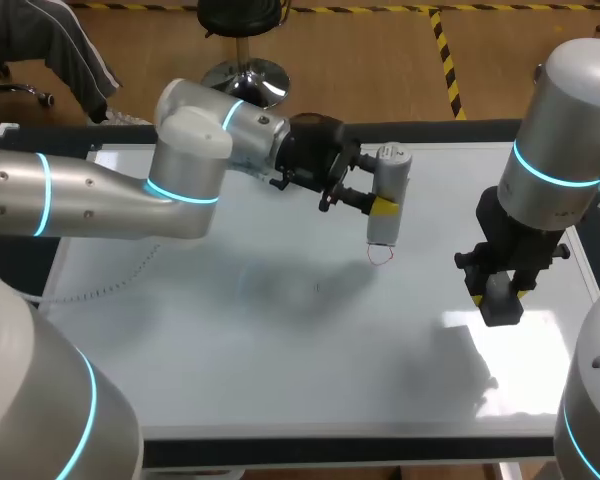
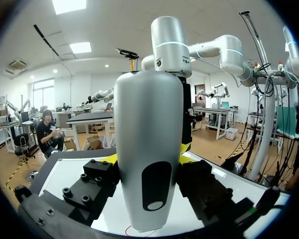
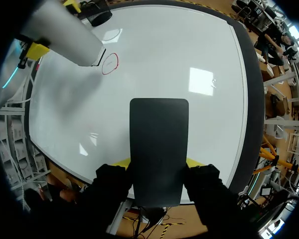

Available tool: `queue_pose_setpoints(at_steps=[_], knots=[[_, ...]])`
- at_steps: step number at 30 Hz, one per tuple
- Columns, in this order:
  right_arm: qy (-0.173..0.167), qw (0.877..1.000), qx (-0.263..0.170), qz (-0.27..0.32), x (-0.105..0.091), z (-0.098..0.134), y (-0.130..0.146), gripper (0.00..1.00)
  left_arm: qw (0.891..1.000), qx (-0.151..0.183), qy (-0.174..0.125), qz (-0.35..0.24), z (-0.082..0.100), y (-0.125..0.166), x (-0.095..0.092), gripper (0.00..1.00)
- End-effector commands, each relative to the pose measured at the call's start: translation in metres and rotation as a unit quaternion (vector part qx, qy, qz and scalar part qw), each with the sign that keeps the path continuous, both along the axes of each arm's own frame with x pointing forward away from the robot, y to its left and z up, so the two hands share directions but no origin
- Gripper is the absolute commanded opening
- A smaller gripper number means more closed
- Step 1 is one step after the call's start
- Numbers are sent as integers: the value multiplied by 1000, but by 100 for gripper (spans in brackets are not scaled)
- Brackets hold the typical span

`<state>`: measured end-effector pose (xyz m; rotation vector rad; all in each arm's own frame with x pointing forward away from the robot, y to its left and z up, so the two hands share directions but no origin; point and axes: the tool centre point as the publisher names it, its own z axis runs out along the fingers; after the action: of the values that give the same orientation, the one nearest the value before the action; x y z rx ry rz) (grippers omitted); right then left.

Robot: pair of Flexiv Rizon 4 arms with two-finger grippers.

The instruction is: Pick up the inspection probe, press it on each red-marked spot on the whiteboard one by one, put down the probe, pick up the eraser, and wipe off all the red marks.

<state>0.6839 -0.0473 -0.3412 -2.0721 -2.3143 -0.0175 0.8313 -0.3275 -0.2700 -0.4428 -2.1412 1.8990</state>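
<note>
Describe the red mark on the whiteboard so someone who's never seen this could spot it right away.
Start with the large whiteboard lying flat, then find the upright silver probe in the left gripper toward its far side. The red mark is a small thin ring right at the probe's lower tip, the only red drawing I can see on the board.

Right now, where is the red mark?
In the head view, the red mark lies on the whiteboard right at the tip of the probe in the left gripper.
</note>
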Motion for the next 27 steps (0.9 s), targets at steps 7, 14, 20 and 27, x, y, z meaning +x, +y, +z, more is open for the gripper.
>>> queue_pose_setpoints(at_steps=[7,14,20,27], knots=[[0,1000,2,1,-1,1,-2,0,1000,5,-9,9,19,23,-3,0],[0,1000,2,1,-1,1,-2,0,1000,12,-10,12,23,36,-6,0],[0,1000,2,1,-1,1,-2,0,1000,12,-12,19,23,42,-6,0],[0,1000,2,1,-1,1,-2,0,1000,9,-20,18,28,52,-4,0]])
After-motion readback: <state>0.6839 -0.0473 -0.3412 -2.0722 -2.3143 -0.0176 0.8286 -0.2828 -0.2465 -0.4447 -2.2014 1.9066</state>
